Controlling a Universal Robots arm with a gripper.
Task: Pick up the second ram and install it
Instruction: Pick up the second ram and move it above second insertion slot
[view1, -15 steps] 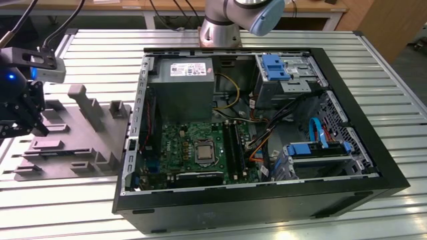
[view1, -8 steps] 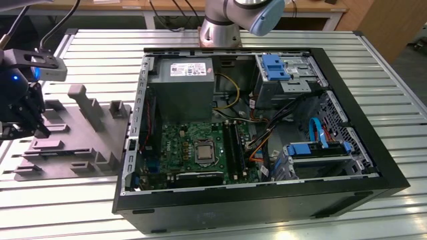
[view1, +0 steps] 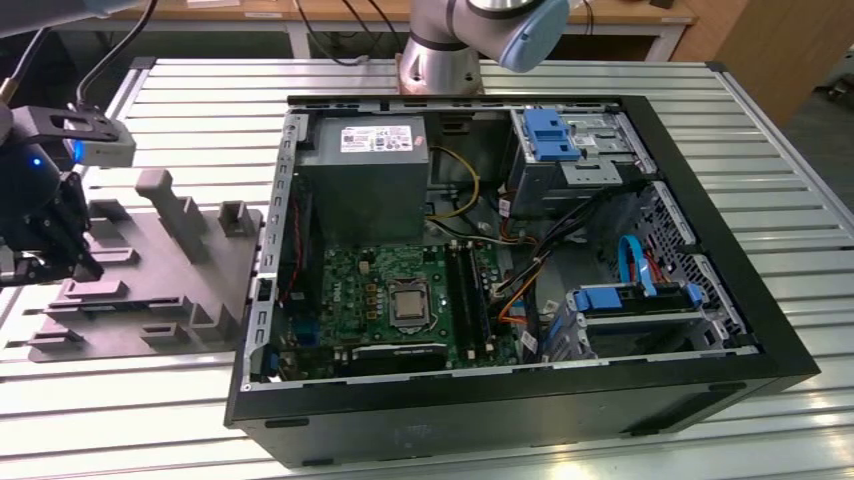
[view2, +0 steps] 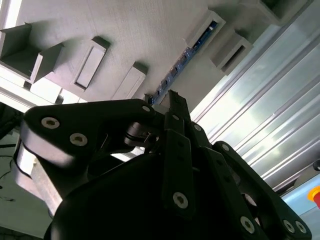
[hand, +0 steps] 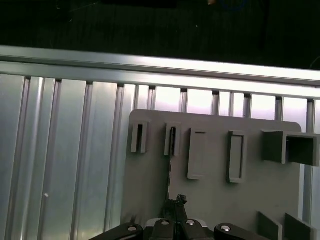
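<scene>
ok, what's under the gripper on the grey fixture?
The second ram stands on edge, running from a slotted holder on the grey fixture toward the gripper. The gripper covers the stick's near end, so whether they touch can't be judged.

The silver arm (view1: 438, 62) has a blue-grey joint cap, and its black tool (view2: 173, 101) bears round silver screws.

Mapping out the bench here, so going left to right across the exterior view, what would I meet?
End effector → grey holder plate → grey power-supply box → blue drive bracket → computer case's right wall.
</scene>
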